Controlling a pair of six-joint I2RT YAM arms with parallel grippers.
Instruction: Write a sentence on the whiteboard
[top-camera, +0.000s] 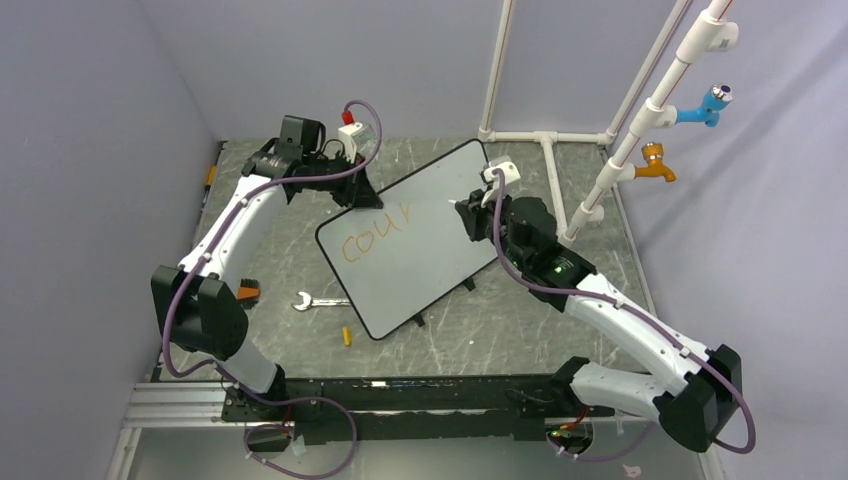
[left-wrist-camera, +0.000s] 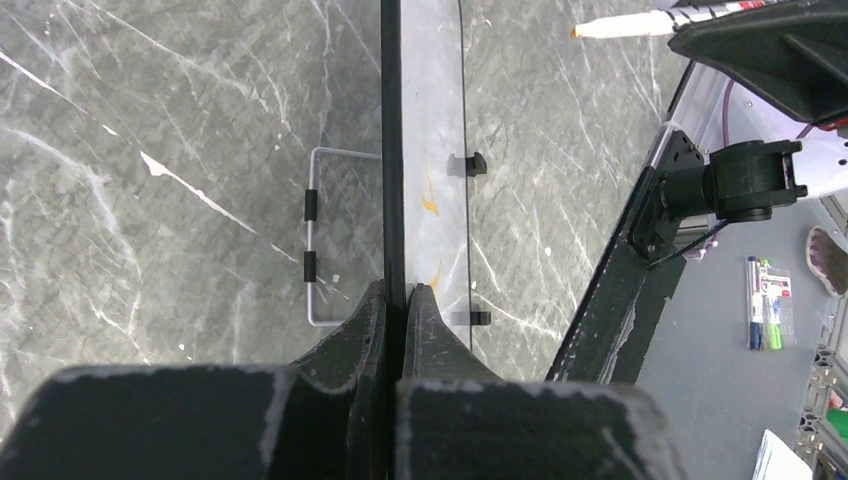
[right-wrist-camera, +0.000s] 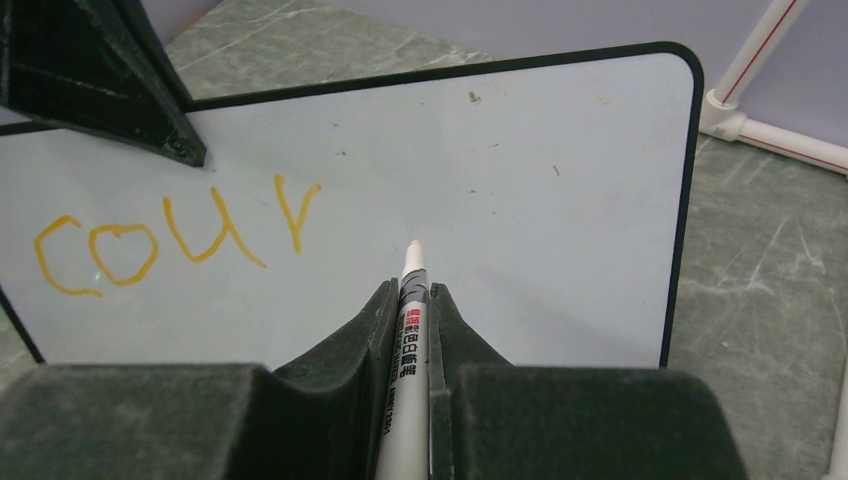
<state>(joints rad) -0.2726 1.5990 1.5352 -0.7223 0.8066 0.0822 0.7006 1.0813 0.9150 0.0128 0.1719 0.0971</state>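
top: whiteboard (top-camera: 410, 250) mid-bench, turned askew, orange writing (top-camera: 375, 236) reads "cour". left jaws clamped on its far-left rim, right jaws at its right side. bench (top-camera: 520, 330) is grey marble-pattern; wrench (top-camera: 318, 301) and a small yellow piece (top-camera: 347, 336) lie near the board's near corner. lavender walls, white pvc pipe frame (top-camera: 640, 110) with blue (top-camera: 710, 103) and orange (top-camera: 655, 160) fittings.

left wrist: jaws together on the board's black rim (left-wrist-camera: 391, 150), board seen edge-on. marker (left-wrist-camera: 625, 25) top right. marker pack (left-wrist-camera: 765, 305) off the bench, print unreadable.

right wrist: jaws clamped on the marker (right-wrist-camera: 410, 340), tip just right of the "r" in "cour" (right-wrist-camera: 180, 245); tip contact: cannot tell. barrel label red and black, too small to read.
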